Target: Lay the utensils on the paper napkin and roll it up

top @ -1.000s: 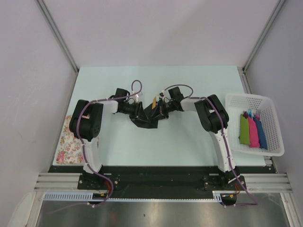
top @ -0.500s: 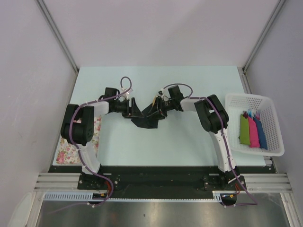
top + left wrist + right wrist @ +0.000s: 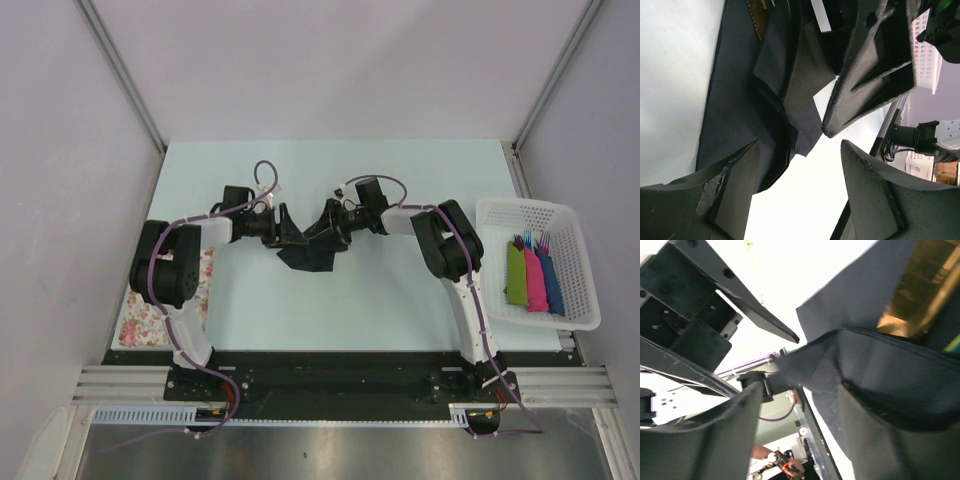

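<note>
At the middle of the bench (image 3: 400,180), the two grippers met tip to tip over the napkin (image 3: 308,257), which lay bunched in loose dark folds, neither a flat sheet nor a tight roll. The left gripper (image 3: 287,226) had its jaws apart with nothing between them. Its wrist view showed bare bench in the gap and a napkin fold against one finger (image 3: 735,195). The right gripper (image 3: 323,222) was spread too, one finger (image 3: 880,455) touching a doubled edge of paper but not pinching it. The utensils (image 3: 912,302) sat inside the folds, only a yellow strip showing in each wrist view; how many there were could not be told.

The step in hand looked like the rolling, partway done and untidy. To do it well, each gripper would want a hold on the same loose edge, one toward each end, so the paper turns evenly about the utensils and does not twist. A shallow pinch on the top layer alone seemed wise, since thin paper tears and a deep bite could catch the cutlery and drag it out. Keeping the roll low against the bench should stop it springing open.
</note>
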Controlling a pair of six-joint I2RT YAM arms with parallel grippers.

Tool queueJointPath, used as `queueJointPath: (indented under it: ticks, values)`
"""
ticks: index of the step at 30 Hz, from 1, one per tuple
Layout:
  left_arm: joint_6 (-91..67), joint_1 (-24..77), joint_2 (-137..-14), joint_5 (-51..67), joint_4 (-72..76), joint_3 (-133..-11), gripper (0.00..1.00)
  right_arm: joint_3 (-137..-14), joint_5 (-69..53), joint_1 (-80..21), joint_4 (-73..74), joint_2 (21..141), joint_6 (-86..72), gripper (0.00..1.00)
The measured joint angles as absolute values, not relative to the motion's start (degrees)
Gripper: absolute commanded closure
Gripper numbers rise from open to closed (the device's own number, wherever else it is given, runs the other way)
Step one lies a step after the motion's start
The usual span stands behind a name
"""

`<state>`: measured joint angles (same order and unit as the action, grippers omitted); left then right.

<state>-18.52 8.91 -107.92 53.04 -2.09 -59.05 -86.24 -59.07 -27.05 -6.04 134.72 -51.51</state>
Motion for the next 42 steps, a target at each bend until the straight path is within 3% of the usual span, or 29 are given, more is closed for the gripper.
queueJointPath:
  ticks: [7, 18, 24, 32, 42]
  values:
    - [-20.95, 9.08, -107.94, 54.0, 1.02, -57.08, 0.33, -86.37, -59.92, -26.98, -7.62, 134.72, -52.62, 0.32]
    - [-21.08, 9.87, -110.45, 51.2, 0.8, -57.6, 0.5, -85.82, -58.98, -26.98, -8.47, 135.11, -53.6, 0.41]
    - [-21.3, 11.77, -112.03, 49.6, 0.56, -59.13, 0.65, -85.71, -58.85, -26.92, -8.54, 135.13, -53.78, 0.43]
    - [-20.95, 12.14, -112.42, 45.82, -2.92, -60.99, 1.0, -85.62, -58.74, -26.7, -8.62, 135.13, -53.49, 0.43]
    - [-20.51, 12.36, -112.77, 41.85, -6.63, -61.49, 1.0, -85.12, -58.94, -24.86, -7.77, 134.04, -50.48, 0.46]
